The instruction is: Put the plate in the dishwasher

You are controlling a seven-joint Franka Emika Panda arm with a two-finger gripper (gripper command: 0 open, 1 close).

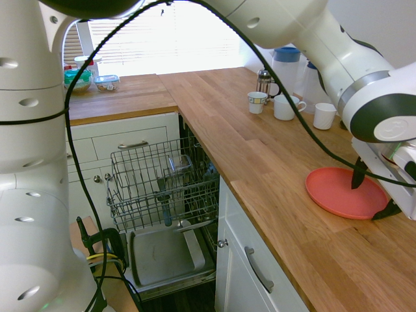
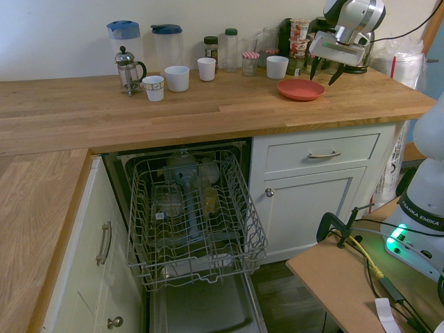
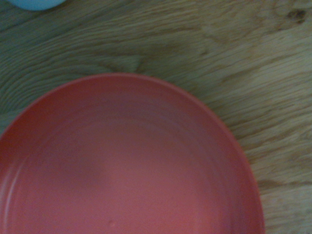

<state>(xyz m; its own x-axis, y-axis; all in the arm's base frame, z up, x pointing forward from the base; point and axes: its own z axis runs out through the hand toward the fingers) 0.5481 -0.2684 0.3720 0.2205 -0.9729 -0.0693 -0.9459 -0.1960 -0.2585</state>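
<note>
The coral-red plate (image 1: 335,188) lies flat on the wooden counter (image 1: 260,156), toward its back. My gripper (image 1: 373,193) hovers well above the plate's outer rim, open, one dark finger over the plate and the other past its edge, with nothing held. From the other side, the gripper (image 2: 325,71) hangs over the far right part of the plate (image 2: 300,89). The wrist view is filled by the plate (image 3: 131,165) on wood grain. The dishwasher (image 1: 162,257) under the counter stands open, its wire rack (image 2: 142,229) pulled out with a few items inside.
White mugs (image 2: 177,78) and a French press (image 2: 127,69) stand along the back of the counter, with two blue-lidded pitchers (image 2: 166,41) and several jars (image 2: 229,48). One mug (image 2: 277,66) stands just behind the plate. White cabinet drawers (image 2: 322,154) flank the dishwasher.
</note>
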